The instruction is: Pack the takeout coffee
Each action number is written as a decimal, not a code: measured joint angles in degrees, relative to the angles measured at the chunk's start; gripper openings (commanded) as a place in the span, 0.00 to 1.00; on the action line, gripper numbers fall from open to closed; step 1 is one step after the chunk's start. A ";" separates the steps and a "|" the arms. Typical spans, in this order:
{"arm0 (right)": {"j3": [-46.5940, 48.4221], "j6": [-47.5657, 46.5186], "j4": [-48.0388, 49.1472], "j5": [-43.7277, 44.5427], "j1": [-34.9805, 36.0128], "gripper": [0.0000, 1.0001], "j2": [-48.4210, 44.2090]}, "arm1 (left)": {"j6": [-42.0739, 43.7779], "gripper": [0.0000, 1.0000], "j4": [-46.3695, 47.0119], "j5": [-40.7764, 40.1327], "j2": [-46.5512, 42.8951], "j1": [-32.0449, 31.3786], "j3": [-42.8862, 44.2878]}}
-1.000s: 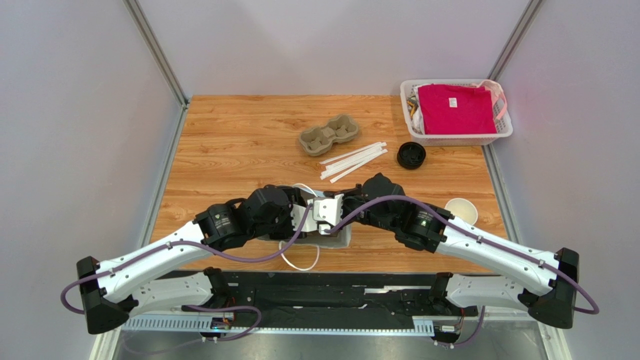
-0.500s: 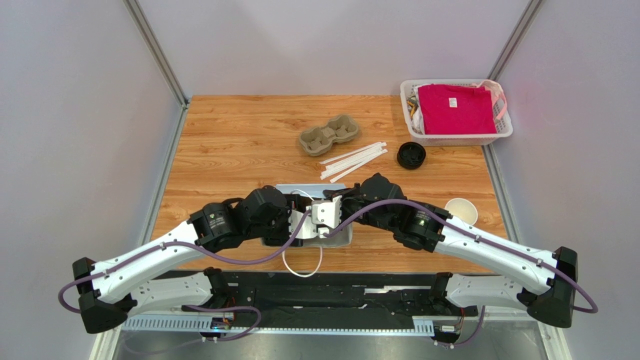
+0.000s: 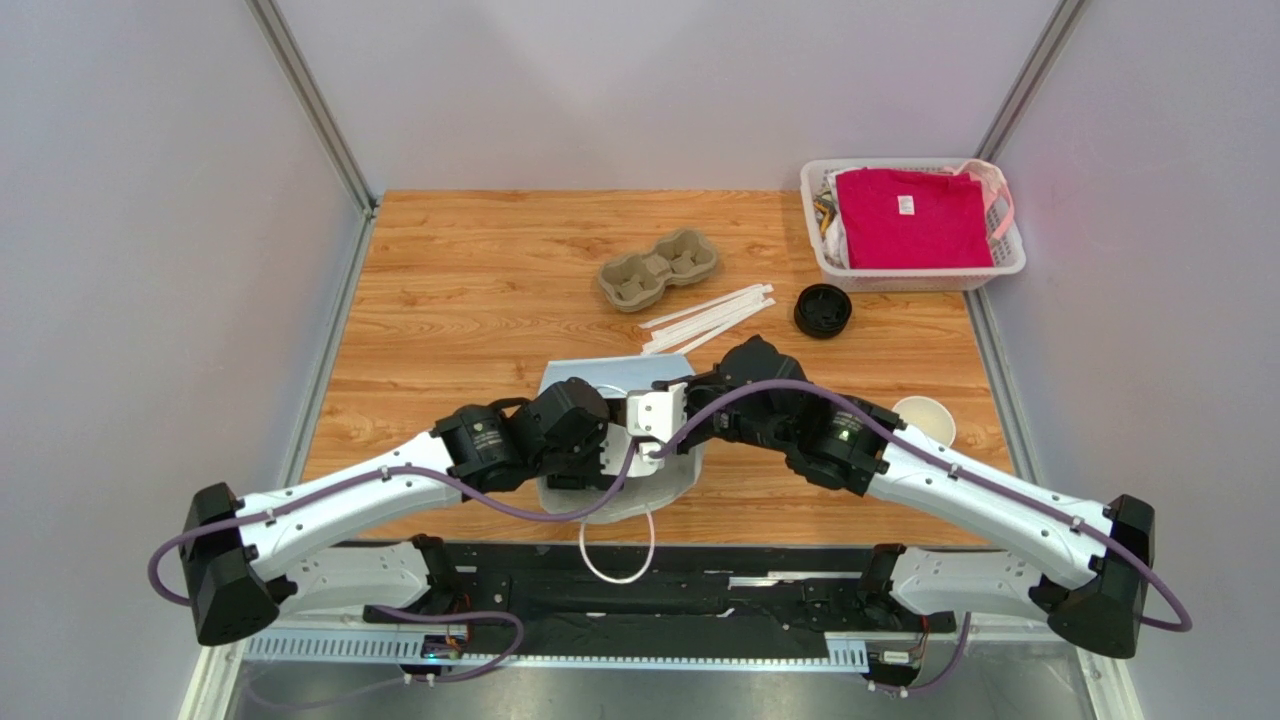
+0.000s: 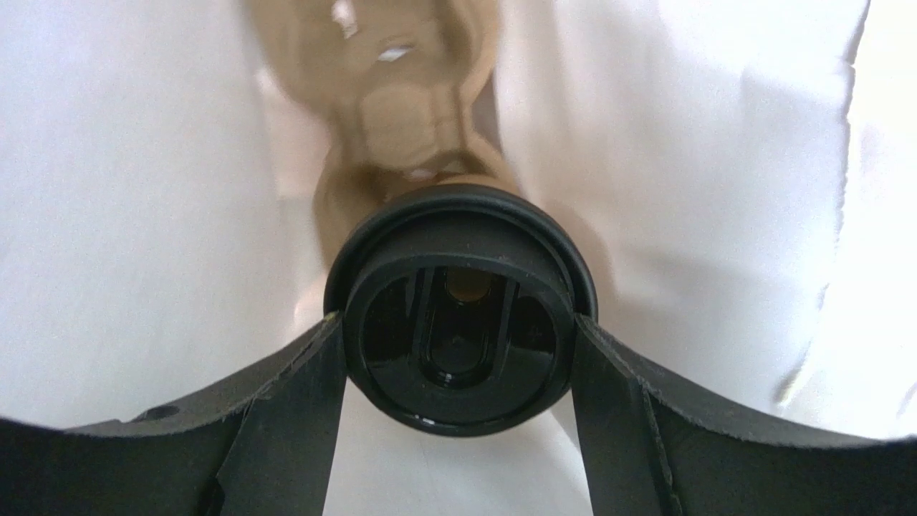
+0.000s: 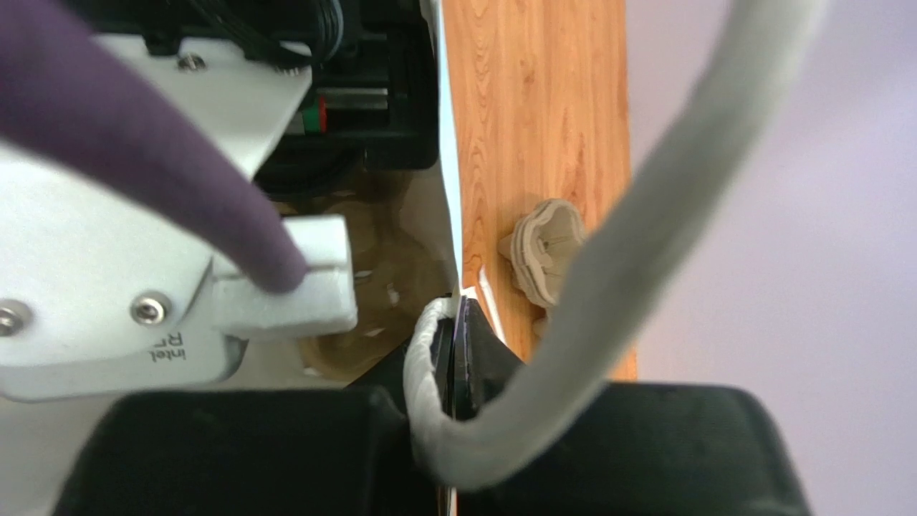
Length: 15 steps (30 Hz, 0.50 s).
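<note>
The takeout coffee [image 4: 463, 371], a brown cup under a round black lid, hangs between my left gripper's [image 4: 457, 328] fingers inside a white paper bag [image 4: 689, 161]. The fingers press both sides of the lid. A kraft cup carrier [image 4: 398, 86] lies in the bag below the cup. In the top view the bag [image 3: 601, 375] stands open at the table's near middle with my left gripper [image 3: 579, 450] over it; the cup is hidden there. My right gripper [image 5: 461, 355] is shut on the bag's edge beside its rope handle [image 5: 603, 269], at the bag's right side [image 3: 684, 413].
A second cup carrier [image 3: 658, 270] and several white sticks [image 3: 706, 320] lie beyond the bag. A loose black lid [image 3: 822, 311] and a lidless cup [image 3: 921, 420] sit to the right. A white basket [image 3: 912, 278] with pink cloth stands at the back right.
My left arm has lowered its gripper further into the bag's mouth. The bag's mouth now shows wider. The right gripper has barely moved.
</note>
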 measured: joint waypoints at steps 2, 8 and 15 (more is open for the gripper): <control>0.76 0.57 -1.53 -1.22 -0.87 0.00 0.83 | 0.68 0.00 2.10 -1.27 1.11 -0.04 -1.14; 2.78 1.95 -3.85 -3.96 -2.64 0.00 2.32 | 2.03 0.00 3.89 -2.97 0.35 0.00 -2.27; 4.28 3.08 -5.88 -5.51 -3.63 0.00 2.56 | 3.04 0.00 3.82 -4.42 -1.81 -0.11 -1.92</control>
